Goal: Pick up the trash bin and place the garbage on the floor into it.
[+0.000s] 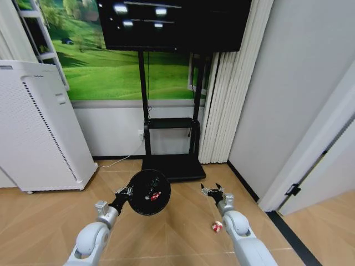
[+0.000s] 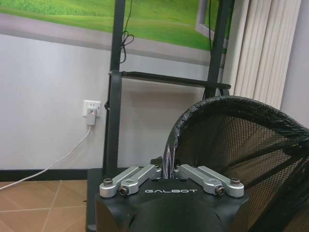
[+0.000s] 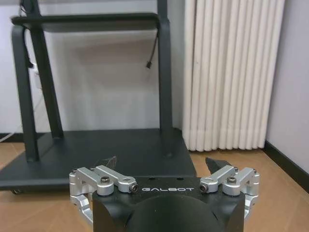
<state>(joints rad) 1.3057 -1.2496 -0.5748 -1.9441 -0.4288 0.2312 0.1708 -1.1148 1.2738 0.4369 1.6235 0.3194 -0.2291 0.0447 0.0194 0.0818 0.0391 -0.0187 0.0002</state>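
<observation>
While my left gripper (image 1: 128, 192) clamps the rim of the trash bin (image 1: 148, 192), the mesh basket hangs off the floor in front of me, mouth toward my head camera, with a red piece (image 1: 156, 195) and something green (image 1: 153, 182) lying inside. From my left wrist, the black mesh wall (image 2: 241, 159) rises right beside the closed fingers. My right gripper (image 1: 213, 191) hovers with its jaws spread wide and empty, above the wooden floor (image 1: 183, 233). A red-and-white piece (image 1: 217, 226) lies on the floor beside my right forearm.
</observation>
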